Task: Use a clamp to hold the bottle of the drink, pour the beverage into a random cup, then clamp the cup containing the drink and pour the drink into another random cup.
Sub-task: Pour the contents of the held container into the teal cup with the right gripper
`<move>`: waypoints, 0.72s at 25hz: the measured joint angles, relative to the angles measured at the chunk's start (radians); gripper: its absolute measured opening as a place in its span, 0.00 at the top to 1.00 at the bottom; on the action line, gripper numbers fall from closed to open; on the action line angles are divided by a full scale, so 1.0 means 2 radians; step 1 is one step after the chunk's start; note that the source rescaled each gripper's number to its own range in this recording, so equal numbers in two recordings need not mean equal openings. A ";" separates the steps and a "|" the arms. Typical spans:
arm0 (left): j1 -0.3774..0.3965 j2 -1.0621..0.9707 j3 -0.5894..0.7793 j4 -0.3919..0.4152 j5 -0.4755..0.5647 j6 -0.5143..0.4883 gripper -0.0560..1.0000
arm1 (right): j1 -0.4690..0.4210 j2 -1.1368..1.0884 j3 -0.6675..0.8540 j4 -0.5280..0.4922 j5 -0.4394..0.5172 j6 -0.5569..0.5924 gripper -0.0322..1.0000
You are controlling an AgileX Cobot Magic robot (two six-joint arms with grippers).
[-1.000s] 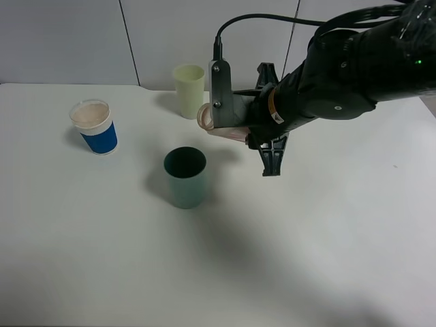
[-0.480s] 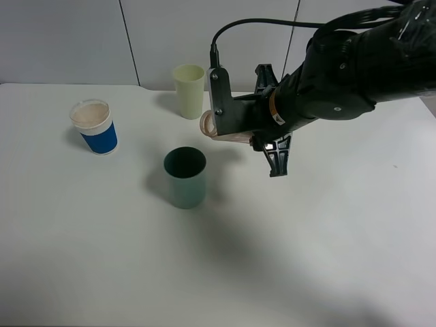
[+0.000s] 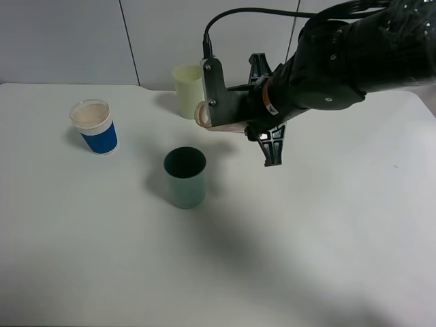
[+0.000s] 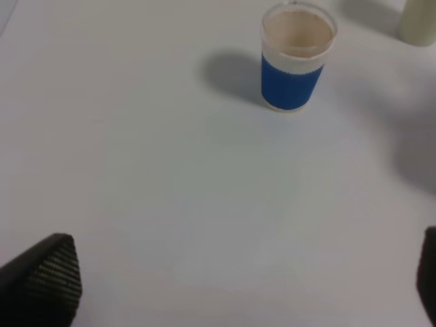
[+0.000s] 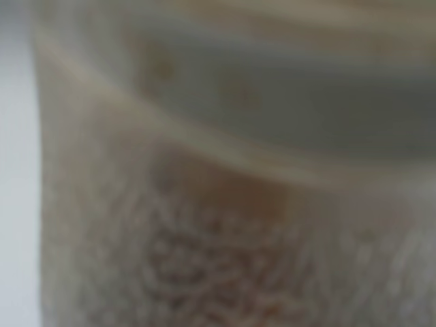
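Observation:
My right gripper is shut on the drink bottle, a clear bottle with pinkish drink. It lies almost level, its mouth pointing left, above the table between the pale yellow cup and the dark green cup. The blurred bottle fills the right wrist view. A blue-banded cup holding pinkish drink stands at the left. It also shows in the left wrist view. My left gripper is open and empty over bare table, well short of that cup.
The white table runs to a grey wall at the back. The right arm's dark bulk hangs over the back right. The pale yellow cup's base shows at the corner of the left wrist view.
My right gripper has carried the bottle a little up and to the left, toward the pale yellow cup. The cups have not moved.

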 joint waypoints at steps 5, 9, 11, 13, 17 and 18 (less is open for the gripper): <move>0.000 0.000 0.000 0.000 0.000 0.000 0.00 | 0.002 0.007 -0.003 -0.011 0.000 0.000 0.95; 0.000 0.000 0.000 0.000 0.000 0.000 0.00 | 0.002 0.008 -0.003 -0.012 0.000 -0.002 0.96; 0.000 0.000 0.000 0.000 0.000 0.000 0.00 | 0.006 0.011 -0.003 -0.013 0.001 -0.002 0.96; 0.000 0.000 0.000 0.000 0.000 0.000 0.00 | 0.010 0.014 -0.003 -0.013 0.001 -0.002 0.96; 0.000 0.000 0.000 0.000 0.000 0.000 0.00 | 0.018 0.029 -0.009 -0.014 0.003 -0.002 0.96; 0.000 0.000 0.000 0.000 0.000 0.000 0.00 | 0.021 0.034 -0.013 -0.014 0.005 -0.002 0.96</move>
